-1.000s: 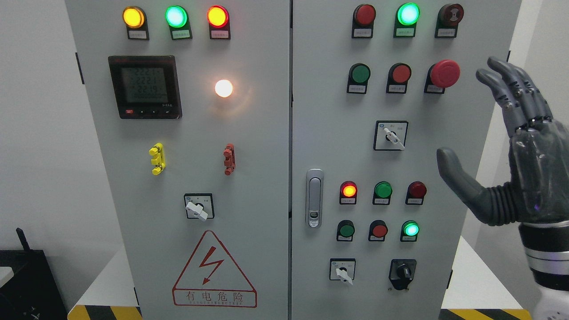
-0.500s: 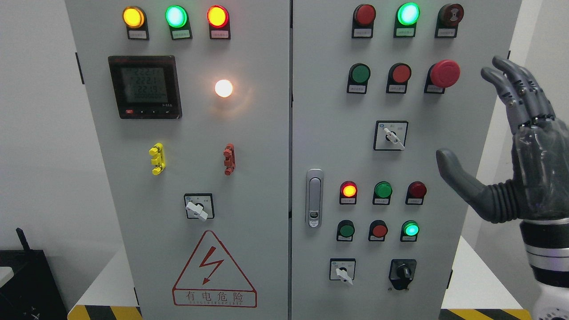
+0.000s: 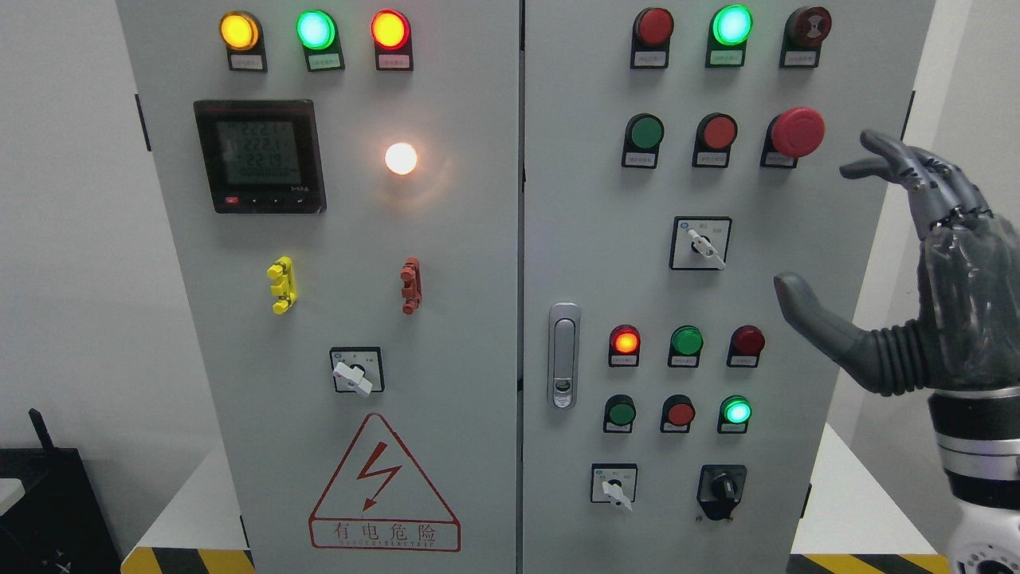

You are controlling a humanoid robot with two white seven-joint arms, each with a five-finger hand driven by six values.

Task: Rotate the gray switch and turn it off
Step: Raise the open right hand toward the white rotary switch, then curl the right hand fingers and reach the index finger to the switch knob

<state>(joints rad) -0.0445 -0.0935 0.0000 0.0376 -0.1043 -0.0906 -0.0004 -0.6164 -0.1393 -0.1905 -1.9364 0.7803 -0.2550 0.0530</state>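
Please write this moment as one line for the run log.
phase: approach | right hand: partly closed, beside panel, touching nothing | gray switch: untouched, handle pointing lower right | left hand: not in view

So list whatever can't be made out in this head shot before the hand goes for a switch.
- Button labels: print too small to read, head view.
- Target: three gray switches look alike; which one is meant is unclear.
- Right hand: back of the hand cut by the right edge.
- Left hand: out of frame.
- Meter digits: too blurred to read.
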